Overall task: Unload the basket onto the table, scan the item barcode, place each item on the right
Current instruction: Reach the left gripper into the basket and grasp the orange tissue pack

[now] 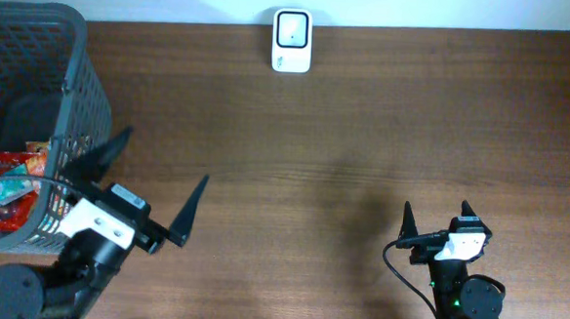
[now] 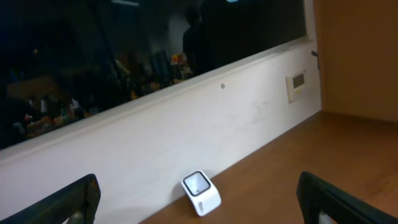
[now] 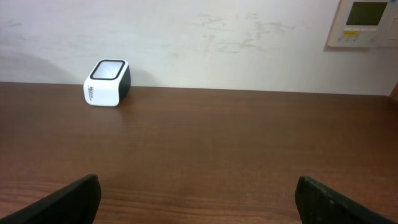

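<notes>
The scanner point(image 1: 292, 41) stands alone at the far edge of the table point(image 1: 345, 133), close against the wall point(image 3: 199, 37), so there is no way round behind it. In front of the scanner and to its right the bare wood lies open down to the near edge. Left of the scanner and nearer, the grey mesh basket point(image 1: 89, 81) is the one obstacle. Its tall side blocks a sideways reach, and the packets point(image 1: 10, 189) inside lie open only from above.

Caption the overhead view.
White box-shaped scanner at brown wooden table's far edge; red packets in grey mesh basket; both jaws open.
</notes>
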Motion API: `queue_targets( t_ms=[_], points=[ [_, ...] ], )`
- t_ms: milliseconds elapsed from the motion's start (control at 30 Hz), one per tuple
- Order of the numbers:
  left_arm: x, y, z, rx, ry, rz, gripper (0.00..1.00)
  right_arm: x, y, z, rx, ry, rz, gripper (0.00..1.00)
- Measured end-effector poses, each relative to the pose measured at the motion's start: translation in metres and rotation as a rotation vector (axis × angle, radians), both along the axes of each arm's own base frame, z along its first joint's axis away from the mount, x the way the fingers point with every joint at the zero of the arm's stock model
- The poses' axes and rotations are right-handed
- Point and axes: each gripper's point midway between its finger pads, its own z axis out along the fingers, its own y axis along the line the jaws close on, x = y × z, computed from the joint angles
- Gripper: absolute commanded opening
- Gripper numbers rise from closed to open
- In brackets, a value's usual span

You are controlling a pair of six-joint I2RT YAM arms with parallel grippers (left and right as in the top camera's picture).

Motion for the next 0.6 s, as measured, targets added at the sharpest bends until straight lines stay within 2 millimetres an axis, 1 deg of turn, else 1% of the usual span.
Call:
queue_targets(
  t_ms=[33,100,133,167,200,233,267,300,333,367,400,433,467,500,533,567,600],
  points=[
    [0.007,0.005,0.007,-0.005,0.014,0.034,0.99,0.000,0.000,0.000,0.000,0.000,0.000,0.98],
    [0.021,0.019,0.007,-0.016,0.085,0.122,0.99,0.000,0.000,0.000,0.001,0.001,0.000,0.98],
    [0.036,0.038,0.013,-0.012,0.185,0.243,0.99,0.000,0.000,0.000,0.000,-0.001,0.000,0.98],
    [0.049,0.052,0.017,0.002,0.248,0.332,0.99,0.000,0.000,-0.001,0.000,0.003,0.001,0.98],
    [0.061,0.066,0.020,0.025,0.327,0.411,0.99,0.000,0.000,0.000,0.000,0.000,0.000,0.99],
    [0.069,0.074,0.024,0.036,0.355,0.460,0.99,0.000,0.000,0.000,0.000,0.001,0.000,0.98],
    [0.083,0.088,0.024,0.062,0.447,0.527,0.99,0.000,0.000,0.000,0.000,0.001,0.001,0.98],
    [0.102,0.111,0.031,0.075,0.503,0.618,0.99,0.000,0.000,0.000,0.000,0.001,0.000,0.99],
    [0.120,0.132,0.032,0.074,0.539,0.685,0.99,0.000,0.000,0.000,0.000,0.001,0.000,0.98],
    [0.140,0.163,0.030,0.044,0.573,0.775,0.99,0.000,0.000,0.000,0.001,0.000,0.000,0.98],
    [0.155,0.200,0.023,-0.009,0.605,0.875,0.99,0.000,0.000,0.000,0.000,0.002,0.001,0.99],
    [0.159,0.224,0.013,-0.049,0.639,0.935,0.99,0.000,0.000,0.000,0.000,0.002,0.001,0.98],
    [0.158,0.271,-0.003,-0.139,0.686,1.057,0.99,0.000,0.000,0.000,0.000,0.001,0.000,0.98],
    [0.151,0.302,-0.020,-0.200,0.735,1.137,0.99,0.000,0.000,0.000,0.001,0.001,0.001,0.99],
    [0.144,0.318,-0.034,-0.236,0.785,1.179,0.99,0.000,0.000,0.000,0.000,0.001,0.001,0.99],
    [0.132,0.333,-0.055,-0.275,0.870,1.222,0.99,0.000,0.000,0.000,0.000,0.001,0.000,0.98],
    [0.122,0.340,-0.074,-0.302,0.954,1.242,0.99,0.000,0.000,0.000,0.000,0.001,0.000,0.99]
  ],
)
